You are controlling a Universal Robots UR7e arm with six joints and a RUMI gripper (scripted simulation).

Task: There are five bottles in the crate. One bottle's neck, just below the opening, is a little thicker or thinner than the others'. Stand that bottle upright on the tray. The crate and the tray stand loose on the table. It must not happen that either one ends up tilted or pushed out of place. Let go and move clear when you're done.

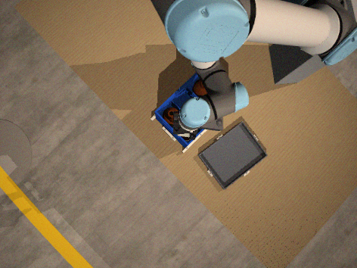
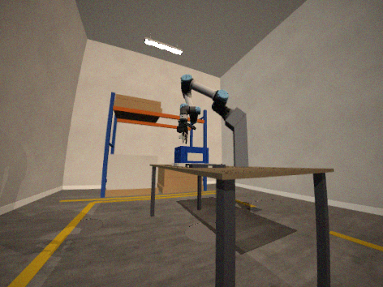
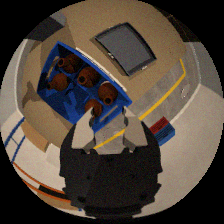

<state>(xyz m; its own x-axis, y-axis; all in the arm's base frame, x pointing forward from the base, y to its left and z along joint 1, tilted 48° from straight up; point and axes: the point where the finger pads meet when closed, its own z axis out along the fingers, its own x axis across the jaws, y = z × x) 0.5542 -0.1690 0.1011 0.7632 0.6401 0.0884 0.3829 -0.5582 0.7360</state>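
The blue crate stands on the wooden table and holds brown bottles, seen from above in the wrist view, for example one near the crate's front corner and one beside it. The dark grey tray lies empty next to the crate. My gripper is open and empty, and hangs well above the crate's near end. In the top view my wrist covers much of the crate; the tray lies to its lower right. In the exterior view my gripper hovers above the crate.
The arm's grey mounting column stands at the table's back. A blue and orange shelf rack stands behind the table. The table edge runs close to the crate's left side.
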